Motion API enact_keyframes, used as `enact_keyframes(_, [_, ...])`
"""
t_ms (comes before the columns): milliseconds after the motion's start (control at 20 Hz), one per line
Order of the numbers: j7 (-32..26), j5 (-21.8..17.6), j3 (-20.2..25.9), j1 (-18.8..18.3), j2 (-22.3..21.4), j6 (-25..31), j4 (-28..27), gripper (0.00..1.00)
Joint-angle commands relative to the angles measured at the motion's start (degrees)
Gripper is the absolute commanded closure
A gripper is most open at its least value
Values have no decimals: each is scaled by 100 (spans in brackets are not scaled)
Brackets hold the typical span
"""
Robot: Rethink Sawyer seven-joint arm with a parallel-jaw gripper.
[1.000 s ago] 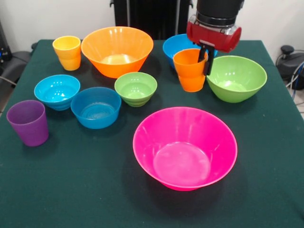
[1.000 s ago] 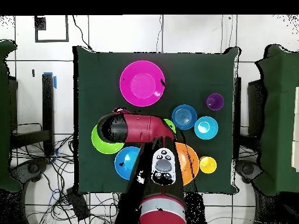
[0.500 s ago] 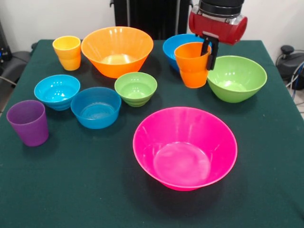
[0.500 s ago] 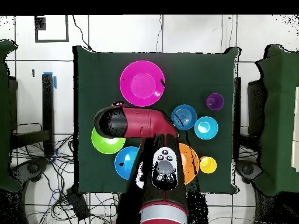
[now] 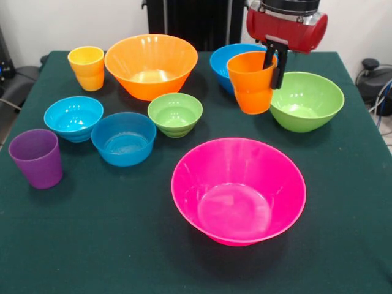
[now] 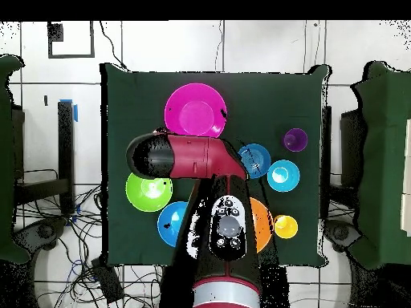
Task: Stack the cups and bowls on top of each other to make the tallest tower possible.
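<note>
I have the orange cup (image 5: 251, 82) pinched at its rim by the gripper (image 5: 274, 64), one finger inside the wall and one outside, clamped on it; the cup hangs a bit tilted near the table's far side, in front of the medium blue bowl (image 5: 228, 60) and just beside the medium green bowl (image 5: 304, 100). My read: thin glossy plastic, light, stiff enough but slick, so a rim pinch could let it swing or slip; a hold lower on the wall would be steadier. It's tapered with a stepped lower half, so it should nest easily. The large pink bowl (image 5: 238, 190) sits empty near the front, wide and round, likely the base. The other ware looks like the same smooth plastic, on a matte dark green table (image 5: 98, 245). Overhead view hides the cup under the arm (image 6: 189, 157).
</note>
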Motion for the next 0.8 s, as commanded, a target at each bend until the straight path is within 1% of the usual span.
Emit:
enact_keyframes(50, [-740, -375, 445, -104, 111, 1331, -1057, 100])
enact_keyframes(150, [-843, -455, 420, -92, 144, 1665, -1392, 100])
enact_keyframes(300, [-948, -534, 434, -105, 201, 1914, -1717, 100])
enact_keyframes(800, [-1075, -737, 525, -130, 254, 2362, -2265, 100])
